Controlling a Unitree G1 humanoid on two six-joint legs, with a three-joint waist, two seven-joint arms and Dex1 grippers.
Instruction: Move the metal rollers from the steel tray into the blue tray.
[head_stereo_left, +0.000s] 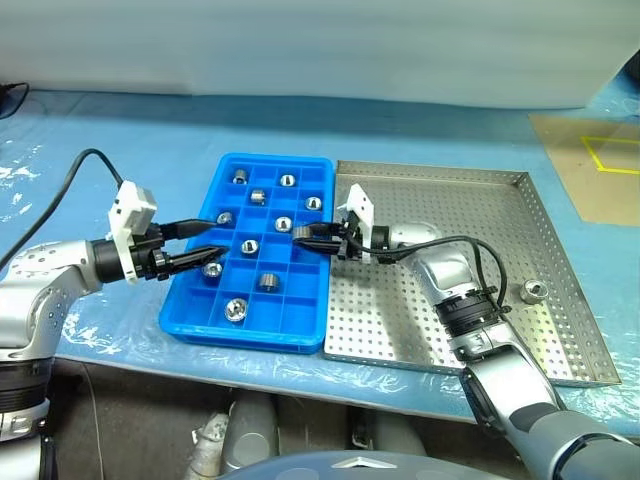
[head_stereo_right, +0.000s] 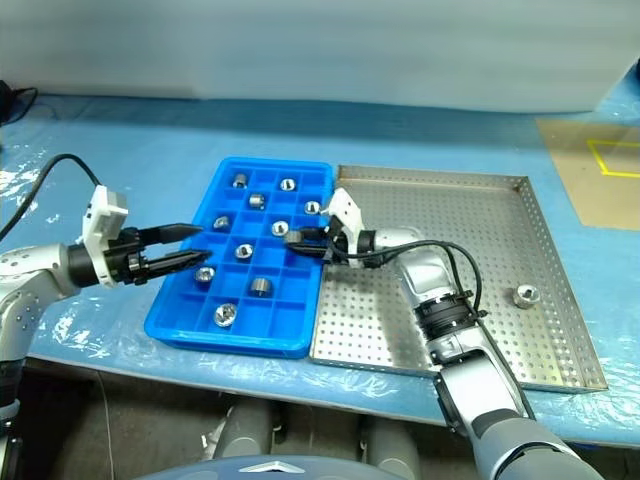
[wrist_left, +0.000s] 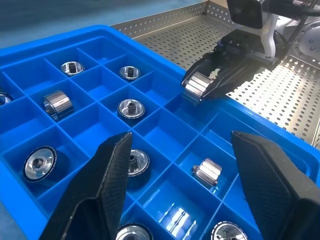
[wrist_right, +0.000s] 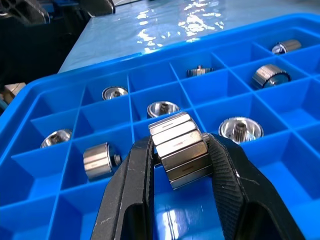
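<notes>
Left gripper (head_stereo_left: 205, 245) hanging over the near-left part of the blue tray (head_stereo_left: 200, 325), fingers spread wide with nothing between them, tips above the compartments.

Blue tray resting on the blue-covered table (head_stereo_left: 120, 130), its long right edge just beside the steel tray (head_stereo_left: 560, 230). Ten metal rollers lying in separate compartments: two in the far row (head_stereo_left: 240, 177) (head_stereo_left: 288, 181), one lying on its side behind them (head_stereo_left: 258, 196), one by the right wall (head_stereo_left: 313, 203), one at mid-left (head_stereo_left: 225, 217), one at the centre (head_stereo_left: 283, 224), one in the middle column (head_stereo_left: 249, 245), one by the left fingertips (head_stereo_left: 212, 269), one on its side nearer the front (head_stereo_left: 268, 282), and one in the near row (head_stereo_left: 235, 309). Remaining compartments bare.

Right gripper (head_stereo_left: 303, 234) reaching in over the tray's right edge, clamped tight on a ridged roller (wrist_right: 180, 149) held above a compartment, clear of the floor.

Steel tray further right, perforated floor mostly bare, with a single roller (head_stereo_left: 534, 291) lying near its right rim, well apart from both grippers.
</notes>
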